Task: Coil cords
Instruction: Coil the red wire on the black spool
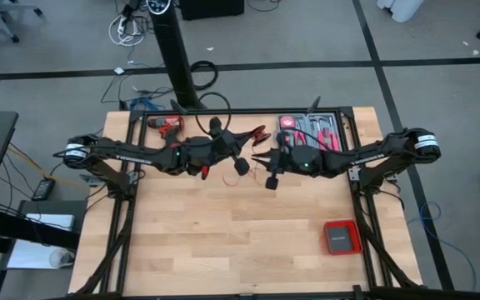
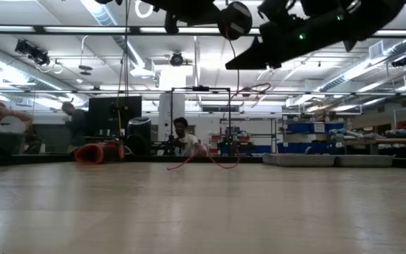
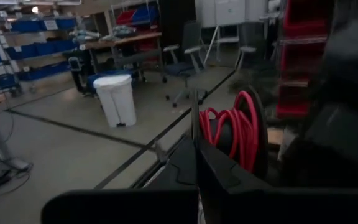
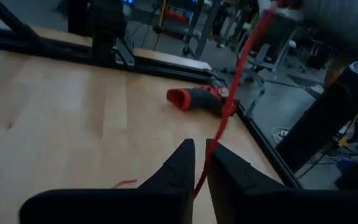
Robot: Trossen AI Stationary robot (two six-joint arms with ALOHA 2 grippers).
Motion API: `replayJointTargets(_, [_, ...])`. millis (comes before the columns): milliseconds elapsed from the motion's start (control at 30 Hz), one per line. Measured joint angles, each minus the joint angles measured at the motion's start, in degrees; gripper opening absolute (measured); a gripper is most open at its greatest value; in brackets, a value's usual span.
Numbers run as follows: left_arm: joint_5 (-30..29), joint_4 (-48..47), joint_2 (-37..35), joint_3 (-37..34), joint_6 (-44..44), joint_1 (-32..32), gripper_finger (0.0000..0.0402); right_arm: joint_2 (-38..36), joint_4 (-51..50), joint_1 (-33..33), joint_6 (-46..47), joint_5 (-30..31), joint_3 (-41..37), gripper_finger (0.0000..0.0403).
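Note:
The cord is thin and red. Several loops of it form a coil point(image 3: 236, 127) in the air just past the tips of my left gripper point(image 3: 196, 146), which is shut above the table's far middle point(image 1: 237, 161). One strand point(image 4: 238, 81) runs slanting down from above through the narrow gap of my right gripper point(image 4: 201, 163), which faces the left one point(image 1: 262, 162) and stands slightly open. Lower loops of the cord lie on the table point(image 2: 213, 164), and a loose red end point(image 4: 126, 182) rests on the wood. My left gripper is shut with the coil's nearest loops point(image 3: 205, 119) right at its fingertips. The fingers point level and hide the place of contact. The coil is lifted clear of the table, against a dark round part behind it. I cannot tell whether my right gripper touches the strand point(image 4: 209, 152) in its gap.
A red-and-black drill point(image 1: 167, 125) lies at the far left, also seen as the drill point(image 4: 197, 99). A tray of red-handled tools point(image 1: 311, 133) stands at the far right. A flat red box point(image 1: 341, 237) sits near the right edge. Bare wood fills the near half.

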Motion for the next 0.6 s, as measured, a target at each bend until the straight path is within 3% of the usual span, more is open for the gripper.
replayJointTargets(167, [1.8, 0.6, -0.6, 0.0, 0.1, 0.0, 0.0000, 0.0, 6.5, -0.9, 0.3, -1.7, -4.5, 0.0028])
replayJointTargets(600, [3.0, 1.3, -1.9, 0.0, 0.3, -0.1, 0.0000, 0.0, 4.5, -3.6, 1.4, -9.7, -4.8, 0.0022])
